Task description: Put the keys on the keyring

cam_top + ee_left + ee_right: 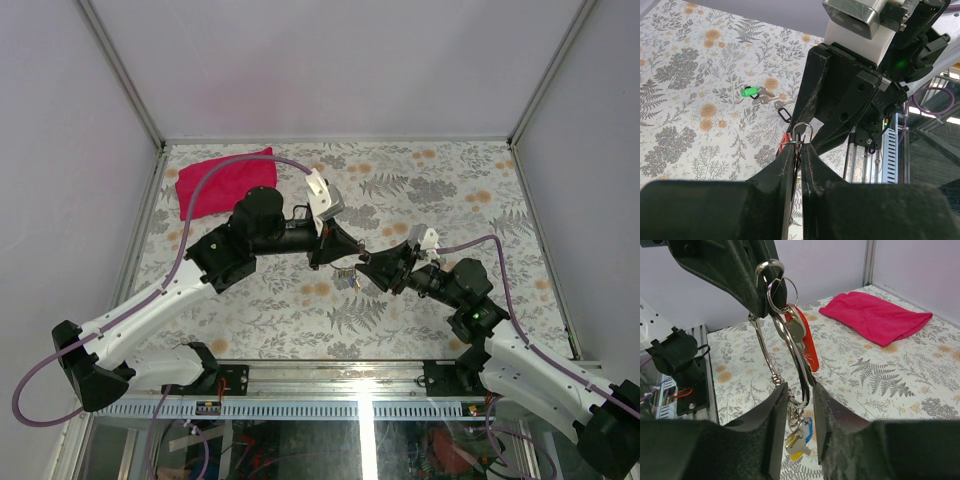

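"Which one has the keyring (pixel 769 290)?"

"The left gripper (pixel 800 146). Its fingers are pressed together on the top of the ring, and the whole cluster hangs in the air above the table (pixel 685 115), about the middle of it."

"And the right gripper (pixel 799 389)?"

"Right beneath, facing the left one. Its jaws stand partly apart, and the bottom of the long wire loop hangs into the gap between them. I can't say whether the pads actually press on the wire."

"Any keys on the ring?"

"A red-tagged key (pixel 809 345) hangs beside the loop. Lower down, a blue tag and a yellow one (pixel 799 439) dangle under the right gripper's fingers."

"And on the table?"

"A green-tagged key (pixel 749 92) lies on the flowered cloth with a couple of bare keys and a black tag (pixel 785 114) just beside it, well apart from the ring. A pink cloth (pixel 877 315) is at the far left corner."
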Robot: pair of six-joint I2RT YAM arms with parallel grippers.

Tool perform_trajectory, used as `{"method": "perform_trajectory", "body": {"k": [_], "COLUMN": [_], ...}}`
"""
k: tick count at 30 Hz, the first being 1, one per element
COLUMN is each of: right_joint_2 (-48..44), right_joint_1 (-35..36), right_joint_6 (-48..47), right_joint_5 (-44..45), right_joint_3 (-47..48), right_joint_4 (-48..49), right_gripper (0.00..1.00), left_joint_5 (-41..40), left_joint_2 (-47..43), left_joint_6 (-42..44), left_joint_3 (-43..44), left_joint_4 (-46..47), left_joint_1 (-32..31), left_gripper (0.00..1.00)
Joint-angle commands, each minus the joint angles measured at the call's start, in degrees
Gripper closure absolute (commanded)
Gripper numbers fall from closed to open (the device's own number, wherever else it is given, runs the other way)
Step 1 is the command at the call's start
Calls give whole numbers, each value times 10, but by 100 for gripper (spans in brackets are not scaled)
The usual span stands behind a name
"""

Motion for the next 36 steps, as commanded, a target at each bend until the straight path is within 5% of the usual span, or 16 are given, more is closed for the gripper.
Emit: {"method": "perform_trajectory", "body": {"k": [1, 5, 8, 12, 17, 36], "right_joint_2": [-4, -4, 1, 1, -2, -14], "right_joint_1": [1, 1, 1, 1, 1, 1], "right_joint_6": [11, 19, 24, 31, 35, 57], "right_joint_5": [0, 4, 6, 4, -2, 0], "right_joint_3": [2, -2, 0, -2, -3, 2], "right_joint_4": [53, 64, 66, 70, 73, 77], "right_gripper": [71, 81, 100, 100, 100, 100], "left_joint_5": [-4, -4, -9, -20, -25, -80], "left_joint_2": [-10, -10, -9, -8, -7, -32], "left_joint_6": [-7, -8, -9, -11, -11, 62], "left_joint_3": [13, 12, 11, 10, 10, 41], "left_joint_4": [45, 45, 46, 46, 48, -53], "left_joint_1": [0, -1, -1, 0, -1, 0], "left_gripper": [100, 100, 100, 95, 76, 60]}}
